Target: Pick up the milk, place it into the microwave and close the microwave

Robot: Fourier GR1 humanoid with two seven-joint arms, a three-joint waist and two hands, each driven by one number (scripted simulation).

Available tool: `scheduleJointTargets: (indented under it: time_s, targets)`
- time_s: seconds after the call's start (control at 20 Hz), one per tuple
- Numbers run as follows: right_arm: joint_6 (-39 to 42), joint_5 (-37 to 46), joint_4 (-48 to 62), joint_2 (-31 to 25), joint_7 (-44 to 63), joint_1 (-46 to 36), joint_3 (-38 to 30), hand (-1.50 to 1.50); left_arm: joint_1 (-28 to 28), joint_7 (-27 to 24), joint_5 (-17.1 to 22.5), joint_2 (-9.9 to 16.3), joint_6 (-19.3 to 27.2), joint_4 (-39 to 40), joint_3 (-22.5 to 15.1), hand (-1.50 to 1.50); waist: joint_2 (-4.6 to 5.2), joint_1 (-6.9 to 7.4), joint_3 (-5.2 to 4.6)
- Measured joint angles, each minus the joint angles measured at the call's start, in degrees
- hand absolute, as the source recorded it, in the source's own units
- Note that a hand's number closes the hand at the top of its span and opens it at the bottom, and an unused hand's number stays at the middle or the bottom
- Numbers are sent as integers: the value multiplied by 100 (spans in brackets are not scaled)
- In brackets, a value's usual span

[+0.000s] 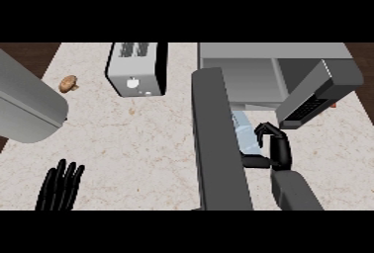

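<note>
I am steering the right hand, right of centre, with its fingers curled around the pale blue milk, which seems to sit just below the microwave cavity at upper right, half hidden by the open door. I am aiming to feed it straight up-frame, clear of that door. The left hand is resting released at lower left on the desk.
</note>
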Motion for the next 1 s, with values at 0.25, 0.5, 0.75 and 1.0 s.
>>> scheduleJointTargets:
  time_s: [0.25,0.5,0.75,1.0]
  targets:
    - [-445,100,-422,12,525,-164,90,150,27,-19,29,-2,-152,35,114,-150,3,9,1]
    - [-747,245,-392,-95,1195,-662,78,150,53,-60,-26,-93,-213,113,128,-150,12,24,2]
    - [-1067,513,110,-276,1656,-1298,58,150,-107,38,78,-107,-309,216,298,-150,24,58,3]
    - [-1572,857,1095,-456,1777,-2039,-17,150,-227,98,86,-112,-368,265,336,-150,65,160,6]
